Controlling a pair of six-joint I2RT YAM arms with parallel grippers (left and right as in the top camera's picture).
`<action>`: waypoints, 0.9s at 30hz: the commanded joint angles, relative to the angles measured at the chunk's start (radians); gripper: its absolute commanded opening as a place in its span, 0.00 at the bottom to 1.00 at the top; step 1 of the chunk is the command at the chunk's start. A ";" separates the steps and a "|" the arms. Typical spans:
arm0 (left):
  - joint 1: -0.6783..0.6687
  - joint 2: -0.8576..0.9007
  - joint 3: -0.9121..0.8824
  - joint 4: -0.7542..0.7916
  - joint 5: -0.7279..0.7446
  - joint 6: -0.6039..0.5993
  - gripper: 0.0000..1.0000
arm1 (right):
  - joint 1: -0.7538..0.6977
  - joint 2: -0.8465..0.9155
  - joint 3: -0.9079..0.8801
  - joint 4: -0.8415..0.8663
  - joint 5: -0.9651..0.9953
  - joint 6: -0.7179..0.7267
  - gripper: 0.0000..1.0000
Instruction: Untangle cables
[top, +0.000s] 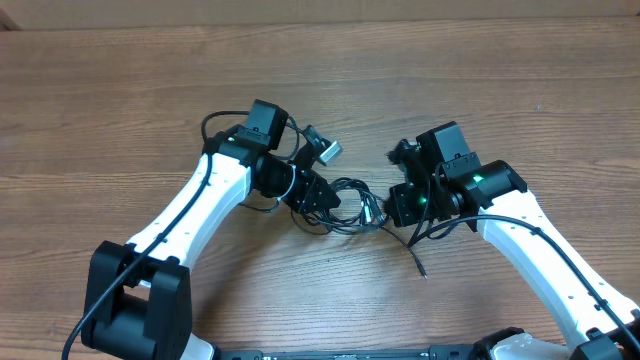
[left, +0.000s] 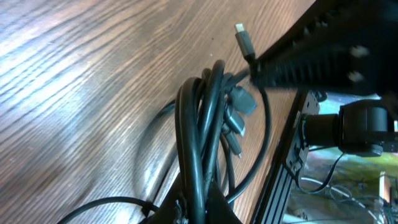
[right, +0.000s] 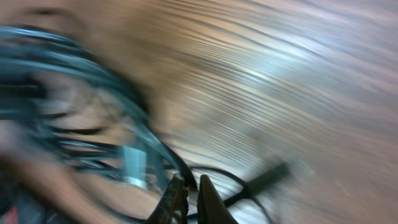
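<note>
The cables (top: 352, 190) hang as a tangled black bundle above the wooden table between my two arms. My left gripper (top: 320, 196) is at the bundle's left side. In the left wrist view that gripper (left: 200, 208) is shut on several strands of the cables (left: 200, 112), with small plugs (left: 242, 38) fanning out beyond. My right gripper (top: 393, 207) is at the bundle's right edge. The right wrist view is blurred, but its gripper (right: 194, 186) looks shut on one thin black strand, with the cables (right: 93, 81) to the left. A loose cable end (top: 420, 266) trails toward me.
A silvery camera (top: 328, 151) sticks out beside the left arm's wrist. The table (top: 120, 100) stretches wide behind and to both sides. The arm bases (top: 140, 310) stand at the near edge. A dark frame rail (left: 283, 180) runs along the table's edge.
</note>
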 joint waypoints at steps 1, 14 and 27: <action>0.045 -0.026 0.021 -0.023 0.023 -0.014 0.04 | -0.010 -0.002 0.002 -0.031 0.350 0.206 0.04; 0.084 -0.026 0.021 -0.068 0.022 0.005 0.04 | -0.009 -0.002 0.002 0.082 0.072 0.103 0.21; 0.080 -0.026 0.021 -0.071 0.161 0.070 0.04 | -0.008 -0.002 0.002 0.119 -0.436 -0.195 0.47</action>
